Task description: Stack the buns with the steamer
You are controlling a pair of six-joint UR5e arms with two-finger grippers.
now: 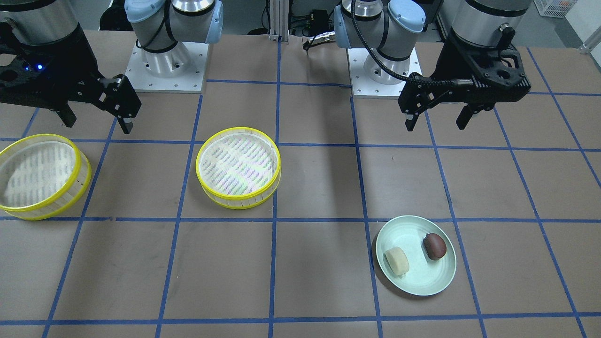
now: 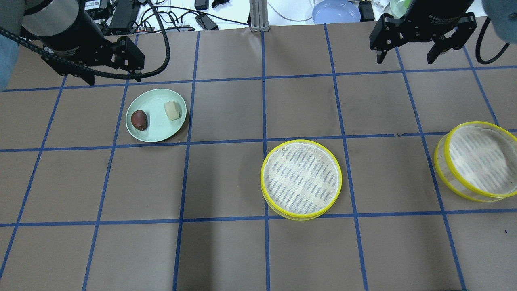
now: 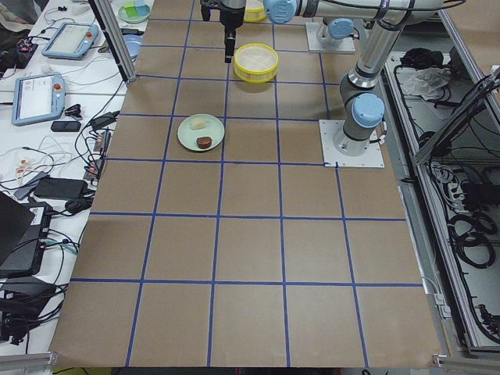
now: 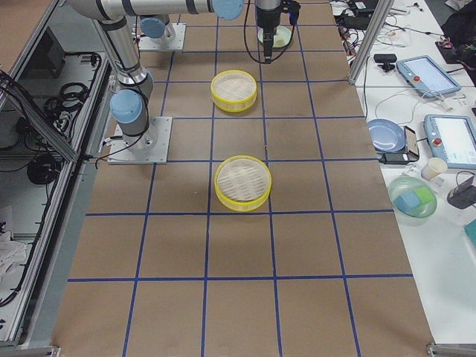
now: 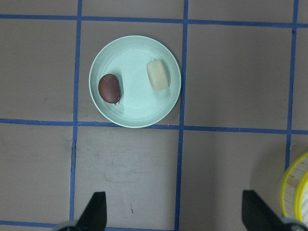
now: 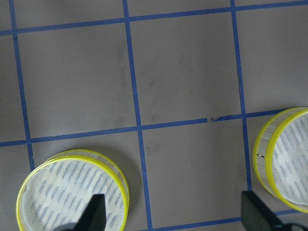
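Observation:
A pale cream bun (image 1: 397,261) and a dark reddish-brown bun (image 1: 435,246) lie side by side on a pale green plate (image 1: 422,283). They also show in the overhead view, cream bun (image 2: 172,110) and brown bun (image 2: 139,119), and in the left wrist view, cream bun (image 5: 158,75) and brown bun (image 5: 109,88). Two empty yellow-rimmed steamer trays stand apart: one mid-table (image 2: 301,178), one near the right end (image 2: 478,165). My left gripper (image 1: 436,124) hangs open and empty above the table behind the plate. My right gripper (image 1: 98,126) hangs open and empty behind the steamer tray (image 1: 40,176) at the right end.
Blue tape lines grid the brown table. The two arm bases (image 1: 166,65) (image 1: 385,70) stand at the robot's edge. A blue plate (image 2: 336,11), cables and tablets lie on the benches beyond the table's far edge.

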